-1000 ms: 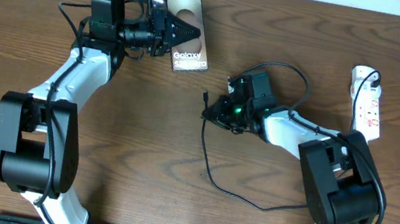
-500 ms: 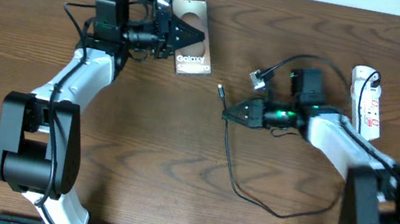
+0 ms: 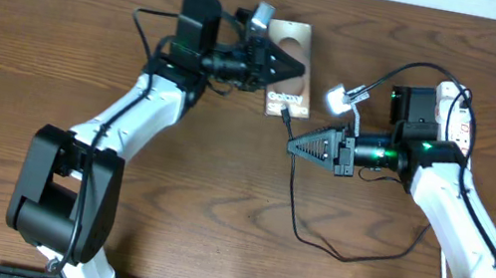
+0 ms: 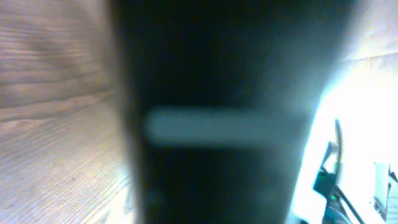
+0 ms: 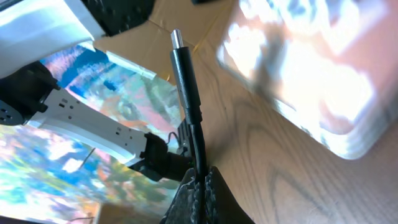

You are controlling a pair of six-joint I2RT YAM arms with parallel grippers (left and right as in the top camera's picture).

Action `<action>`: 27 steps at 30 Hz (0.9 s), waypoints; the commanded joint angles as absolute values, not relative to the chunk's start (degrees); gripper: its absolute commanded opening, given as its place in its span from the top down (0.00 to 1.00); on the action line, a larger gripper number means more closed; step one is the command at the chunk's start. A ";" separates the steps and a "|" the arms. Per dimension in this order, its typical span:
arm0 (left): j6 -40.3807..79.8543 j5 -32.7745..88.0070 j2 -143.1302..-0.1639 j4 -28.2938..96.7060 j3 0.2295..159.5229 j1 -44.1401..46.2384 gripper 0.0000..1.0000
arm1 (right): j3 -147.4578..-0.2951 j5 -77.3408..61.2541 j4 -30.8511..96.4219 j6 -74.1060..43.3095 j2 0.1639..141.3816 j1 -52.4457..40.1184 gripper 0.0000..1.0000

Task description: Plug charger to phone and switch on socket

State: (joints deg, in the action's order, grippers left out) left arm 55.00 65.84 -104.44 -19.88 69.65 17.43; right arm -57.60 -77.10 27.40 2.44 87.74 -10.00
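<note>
The phone [image 3: 296, 44] is at the back middle of the table, and my left gripper [image 3: 292, 69] is shut on it from the left. In the left wrist view the phone [image 4: 230, 124] is a dark blur that fills most of the frame. My right gripper [image 3: 295, 147] is shut on the charger [image 3: 293, 202] just behind its plug. The plug tip [image 3: 289, 114] points past the phone, with a clear gap between them. In the right wrist view the charger plug [image 5: 186, 81] rises from the shut right gripper [image 5: 203, 186], with the blurred phone [image 5: 298, 68] at upper right. The socket [image 3: 457, 98] lies at far right, partly behind my right arm.
The charger's slack loops over the wooden table [image 3: 37, 73] in front of the right arm, down to about [image 3: 340, 255]. The right arm's own cable [image 3: 411, 70] arches above its wrist. The table's back edge runs just behind the phone.
My left gripper carried the phone right toward the middle. My right gripper swung right and turned, carrying the charger so its plug tip now sits near the phone but still clear of it.
</note>
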 commanded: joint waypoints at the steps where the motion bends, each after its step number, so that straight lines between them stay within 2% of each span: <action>1: 53.80 63.92 -102.21 -20.16 70.24 19.92 0.93 | -57.69 -76.51 25.74 -0.40 85.43 -10.17 0.99; 6: 51.92 59.29 -102.21 -18.24 70.24 23.51 0.93 | -57.69 -73.47 21.04 -7.66 85.08 -10.35 0.99; 14: 43.79 43.24 -102.21 -7.55 70.24 28.34 0.93 | -57.69 -65.19 17.56 -14.04 85.08 -12.95 0.99; 27: 43.40 45.01 -102.19 -9.02 70.24 28.05 0.93 | -57.69 -61.52 18.65 -13.21 85.08 -14.09 0.99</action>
